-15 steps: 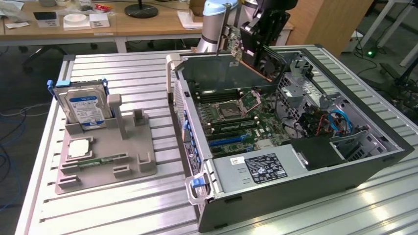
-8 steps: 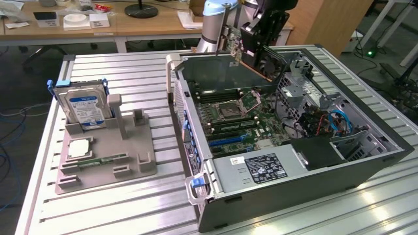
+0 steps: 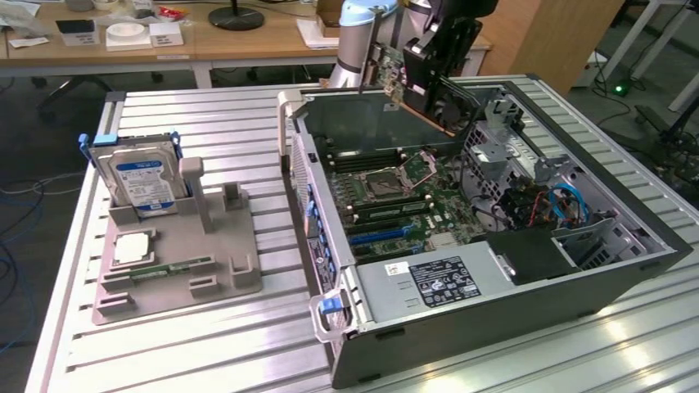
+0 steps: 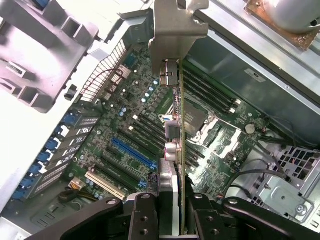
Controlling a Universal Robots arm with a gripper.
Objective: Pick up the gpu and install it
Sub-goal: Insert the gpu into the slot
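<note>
The gpu (image 3: 385,72) hangs over the back of the open computer case (image 3: 611,270), clear of the motherboard (image 3: 399,196). My gripper (image 3: 437,57) is shut on it from above. In the wrist view the gpu (image 4: 181,150) shows edge-on between my fingers (image 4: 142,212), with its silvery metal bracket (image 4: 176,30) at the far end. My gripper (image 4: 172,205) clamps the card's near end. Below the card lies the motherboard (image 4: 125,115) with its blue slot (image 4: 132,152) and black slots beside it.
A grey holder tray (image 3: 218,274) stands at the exterior view's left with a hard drive (image 3: 140,176) upright in it and a memory stick (image 3: 169,268) lying flat. Inside the case are a power supply (image 3: 437,282), cables (image 3: 562,205) and a drive cage (image 3: 502,147).
</note>
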